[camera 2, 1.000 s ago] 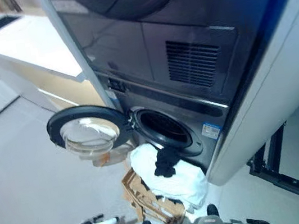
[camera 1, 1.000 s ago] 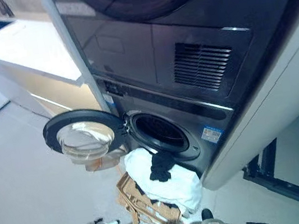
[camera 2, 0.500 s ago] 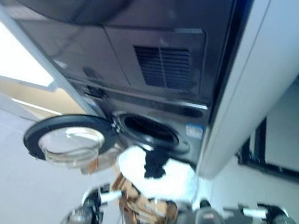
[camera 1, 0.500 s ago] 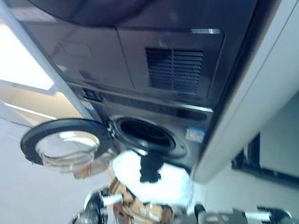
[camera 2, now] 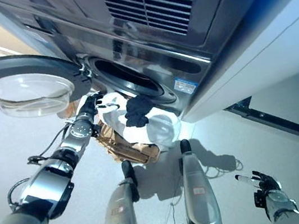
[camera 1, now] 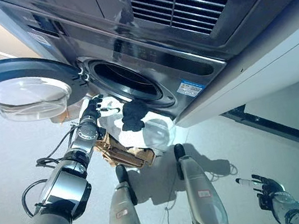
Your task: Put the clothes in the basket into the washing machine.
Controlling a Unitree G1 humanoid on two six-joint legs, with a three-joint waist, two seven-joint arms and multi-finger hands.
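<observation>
change: left hand (camera 1: 93,108) had reached up to white cloth (camera 1: 154,132) heaped on basket (camera 1: 123,152), by its fingers
fingers: left spread, gripping nothing; right hand (camera 1: 265,187) low, relaxed open
meaning: grab seemed imminent; washing machine door (camera 1: 23,89) stood open

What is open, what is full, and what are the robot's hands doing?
Dark grey washing machine: drum empty as far as visible.
Round glass-windowed door: swung wide open.
Brown wicker basket: piled with clothes.
White cloth: heaped in basket.
Black garment: lying on top.
Left hand: open, reaching the pile.
Right hand: open, idle.
</observation>
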